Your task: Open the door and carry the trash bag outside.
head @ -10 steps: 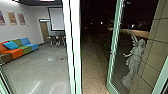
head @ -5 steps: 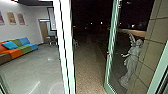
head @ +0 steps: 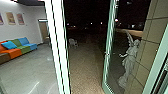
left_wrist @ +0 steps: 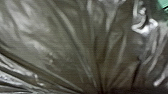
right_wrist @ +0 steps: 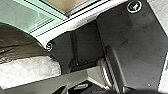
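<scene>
The trash bag is dark and shiny, right up close to the left wrist camera, with lots of long folds that run together. In the right wrist view it is beside the robot's own black plate, and there is a pale, crinkly patch next to its dark part. I can't tell if the left gripper is open, closed or holding the bag, and I can't tell if the right gripper is open or closed. A bit farther away, a tall white post and a green door frame have a gap between them, with bumpy brown ground in the gap. Behind the glass on the right is a gray statue with wings and one arm out, near a wall of big tan blocks. On the left is a shiny gray floor, then a sofa in orange, green and blue, and pictures on a white wall. Way out in the dark are a small white thing and tiny lights.
</scene>
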You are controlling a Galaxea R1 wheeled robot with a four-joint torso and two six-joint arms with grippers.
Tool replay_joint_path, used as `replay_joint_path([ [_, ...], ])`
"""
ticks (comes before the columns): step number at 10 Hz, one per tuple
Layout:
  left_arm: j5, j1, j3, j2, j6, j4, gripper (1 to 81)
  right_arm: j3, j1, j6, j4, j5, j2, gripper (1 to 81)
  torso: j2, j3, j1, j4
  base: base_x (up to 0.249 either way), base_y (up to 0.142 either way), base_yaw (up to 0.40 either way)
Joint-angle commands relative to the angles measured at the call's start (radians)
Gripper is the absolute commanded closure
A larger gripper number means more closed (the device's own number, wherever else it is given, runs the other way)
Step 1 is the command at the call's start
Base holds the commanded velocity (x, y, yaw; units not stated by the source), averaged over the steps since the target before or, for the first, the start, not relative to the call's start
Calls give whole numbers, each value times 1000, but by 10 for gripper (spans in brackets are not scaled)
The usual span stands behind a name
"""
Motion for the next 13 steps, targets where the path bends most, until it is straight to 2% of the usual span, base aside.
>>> replay_joint_path([
  [1, 58, -64, 3, 1, -2, 2, 811, 10, 47, 0, -7, -47, 5, 10, 0, 0, 0, 0, 0, -119, 0],
  [13, 58, -64, 3, 1, -2, 2, 811, -4, 47, -1, -13, -47, 14, 10, 0, 0, 0, 0, 0, -110, 0],
])
